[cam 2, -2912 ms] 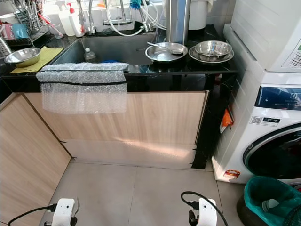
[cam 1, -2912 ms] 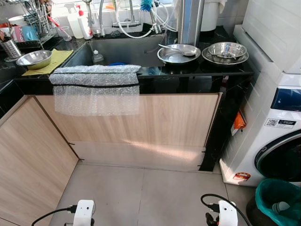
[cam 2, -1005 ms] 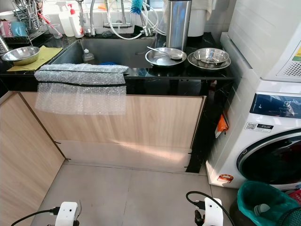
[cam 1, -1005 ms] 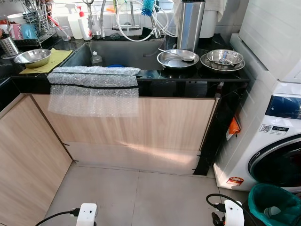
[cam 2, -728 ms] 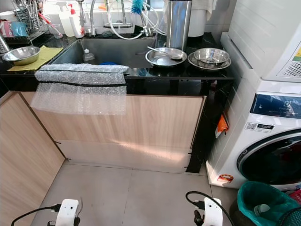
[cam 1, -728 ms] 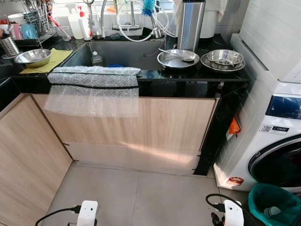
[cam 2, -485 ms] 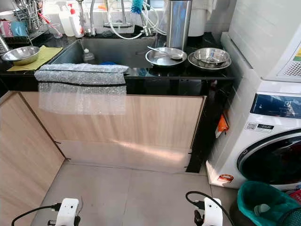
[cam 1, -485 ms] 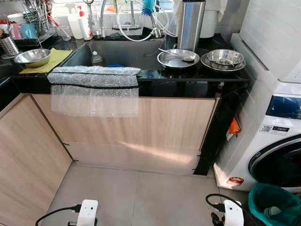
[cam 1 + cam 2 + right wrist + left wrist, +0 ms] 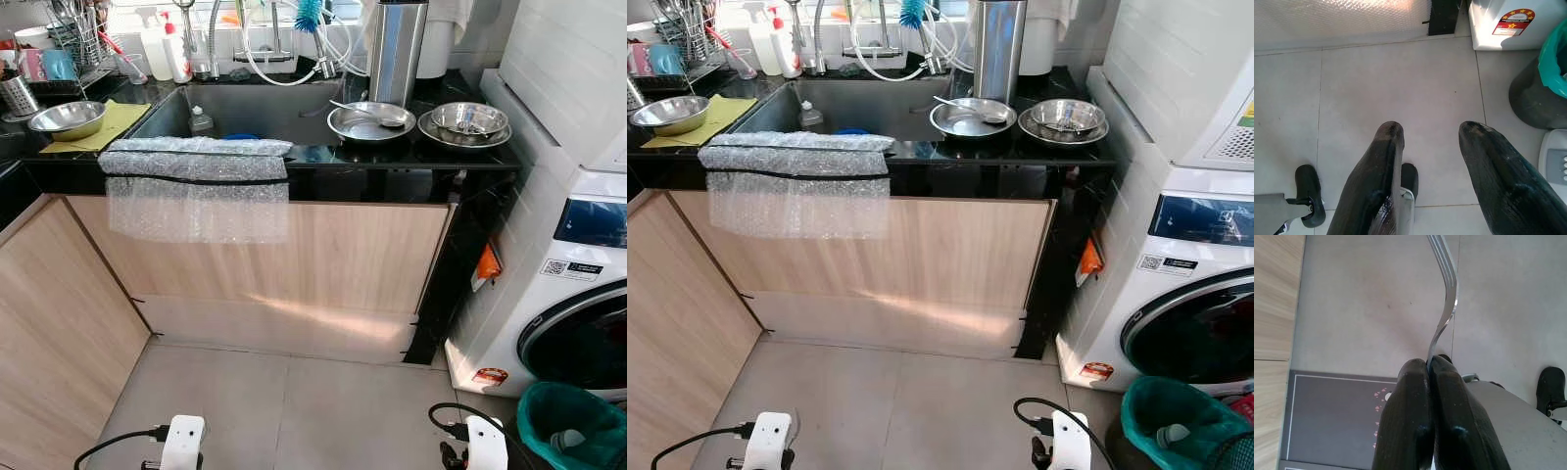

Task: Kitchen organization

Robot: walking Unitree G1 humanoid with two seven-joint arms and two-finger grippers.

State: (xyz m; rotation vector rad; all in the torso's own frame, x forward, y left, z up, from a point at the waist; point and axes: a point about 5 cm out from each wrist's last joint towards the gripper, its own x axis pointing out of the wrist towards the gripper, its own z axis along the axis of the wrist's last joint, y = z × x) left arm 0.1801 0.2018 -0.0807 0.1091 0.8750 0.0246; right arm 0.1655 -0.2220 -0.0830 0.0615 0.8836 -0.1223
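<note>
My left gripper [image 9: 1428,369] is shut on the handle of a steel fork [image 9: 1447,303], whose tines point away over the tiled floor. My right gripper [image 9: 1432,134] is open and holds nothing, hanging above the floor. Both wrists [image 9: 181,443] [image 9: 483,443] sit low in front of the black kitchen counter [image 9: 392,157]. On the counter are a steel plate with a spoon [image 9: 370,120], a steel bowl on a plate [image 9: 468,119], and another steel bowl [image 9: 67,119] on a yellow cloth. A cutlery rack [image 9: 73,39] stands at the back left.
The sink [image 9: 245,108] lies behind a sheet of bubble wrap [image 9: 196,176] draped over the counter's front edge. A washing machine [image 9: 578,294] stands on the right, with a green-lined bin [image 9: 568,426] before it. Wood cabinet fronts [image 9: 59,323] close off the left side.
The camera has shifted slightly since the oldest frames. The hanging flap of bubble wrap has swayed a little. Both arms stay low in the same place.
</note>
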